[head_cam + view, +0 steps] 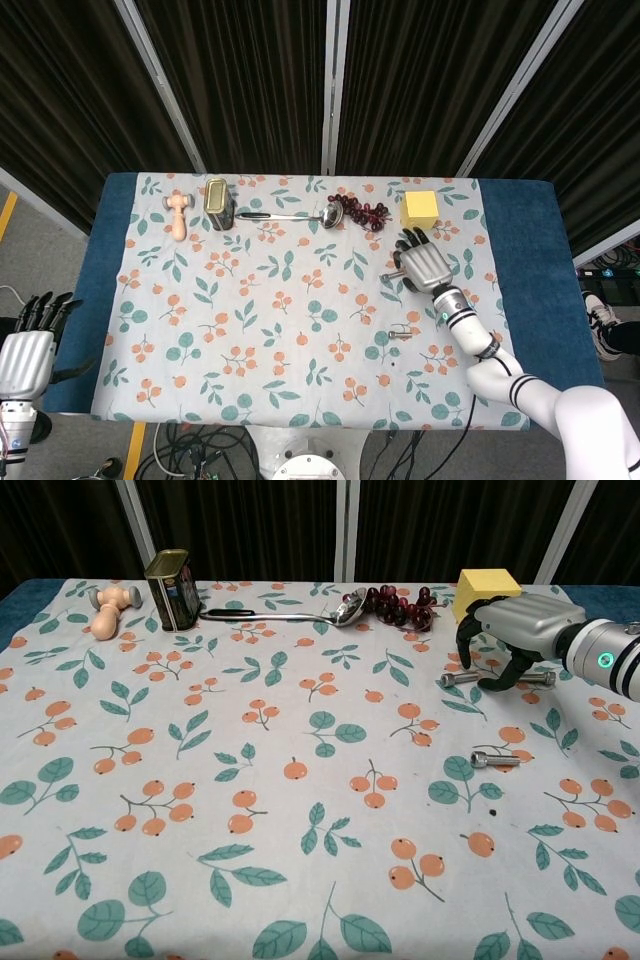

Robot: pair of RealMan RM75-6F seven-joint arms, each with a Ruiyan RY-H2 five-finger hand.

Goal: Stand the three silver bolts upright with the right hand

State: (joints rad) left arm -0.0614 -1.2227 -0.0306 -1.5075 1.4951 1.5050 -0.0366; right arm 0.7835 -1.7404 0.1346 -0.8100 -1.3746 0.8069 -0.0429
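Three silver bolts lie flat on the floral cloth. One bolt (459, 679) (392, 276) lies just left of my right hand (520, 628) (426, 264). A second bolt (539, 678) pokes out from under the hand's right side. The third bolt (495, 760) (403, 331) lies nearer the front. The right hand hovers low over the two far bolts, palm down, its fingertips (466, 660) curled toward the cloth and apart, with nothing in its grasp. My left hand (27, 346) hangs off the table's left edge, fingers spread and empty.
A yellow block (486, 584) stands just behind the right hand, with dark grapes (396, 605) to its left. Further along the back lie a metal ladle (285, 612), an upright tin can (172, 576) and a wooden toy (110, 604).
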